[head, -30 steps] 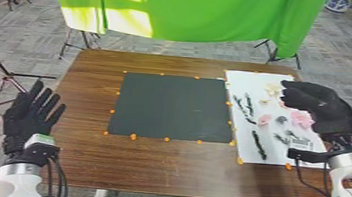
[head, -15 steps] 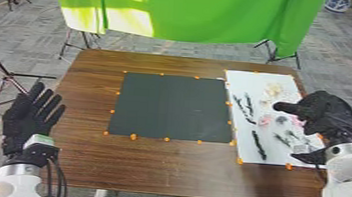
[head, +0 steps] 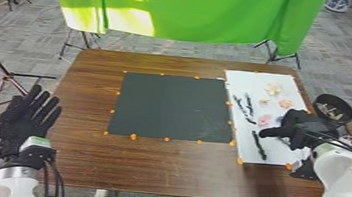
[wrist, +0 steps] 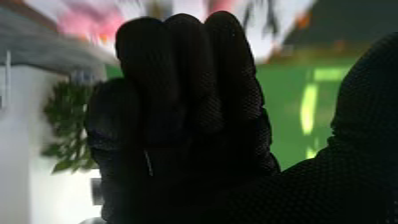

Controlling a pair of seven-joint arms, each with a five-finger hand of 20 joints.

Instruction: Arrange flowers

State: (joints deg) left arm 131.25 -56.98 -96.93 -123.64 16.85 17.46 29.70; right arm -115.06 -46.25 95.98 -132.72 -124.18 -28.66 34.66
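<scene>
As the robot's right hand, fingers partly curled, shifts nearer along the white sheet, a peach flower lies newly uncovered toward the far end, probably bound for the dark mat.

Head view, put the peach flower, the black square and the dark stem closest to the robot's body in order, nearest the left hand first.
From the left hand:
1. Black square, mid-table.
2. Dark stem, near end of the white sheet.
3. Peach flower, farther up that sheet, toward its right edge.
</scene>
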